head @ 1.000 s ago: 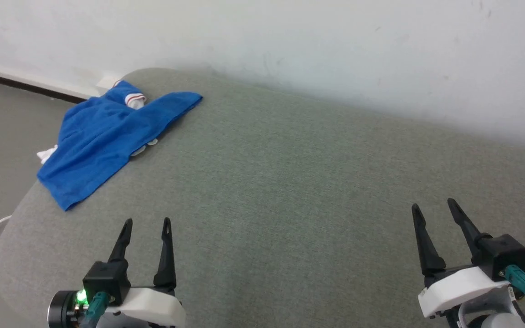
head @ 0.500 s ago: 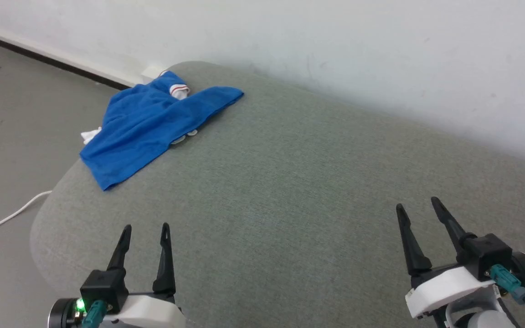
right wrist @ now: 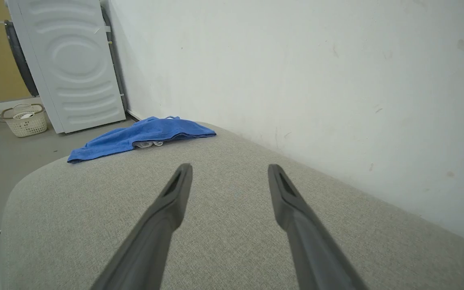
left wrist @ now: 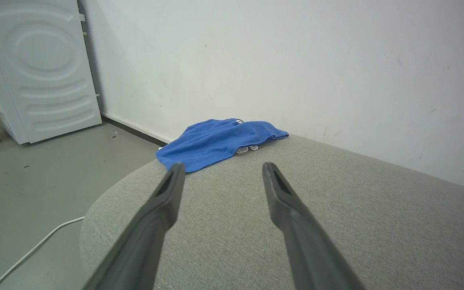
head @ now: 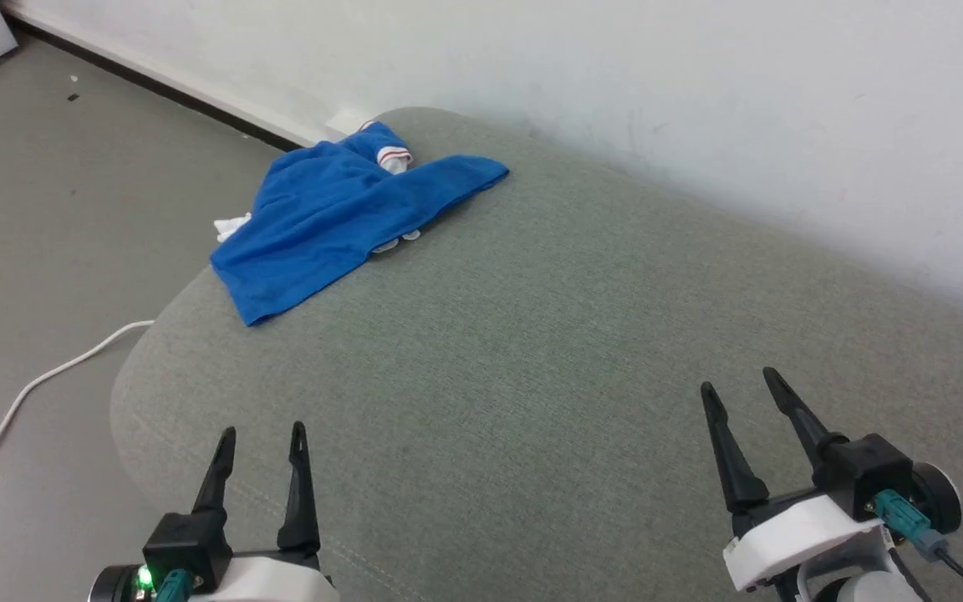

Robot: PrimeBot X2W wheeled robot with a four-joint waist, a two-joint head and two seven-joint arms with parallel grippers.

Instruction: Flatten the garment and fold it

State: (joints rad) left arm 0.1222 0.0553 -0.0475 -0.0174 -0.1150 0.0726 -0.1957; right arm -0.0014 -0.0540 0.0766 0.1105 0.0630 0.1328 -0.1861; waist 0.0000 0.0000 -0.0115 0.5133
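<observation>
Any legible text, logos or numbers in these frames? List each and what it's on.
None can be read.
On the garment, white bits peek from under the blue fold; too little shows to tell whether they are print.
On the white appliance, no label can be made out.

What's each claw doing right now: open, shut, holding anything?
Left claw: open, holding nothing.
Right claw: open, holding nothing.
The garment lies untouched, well apart from both.
</observation>
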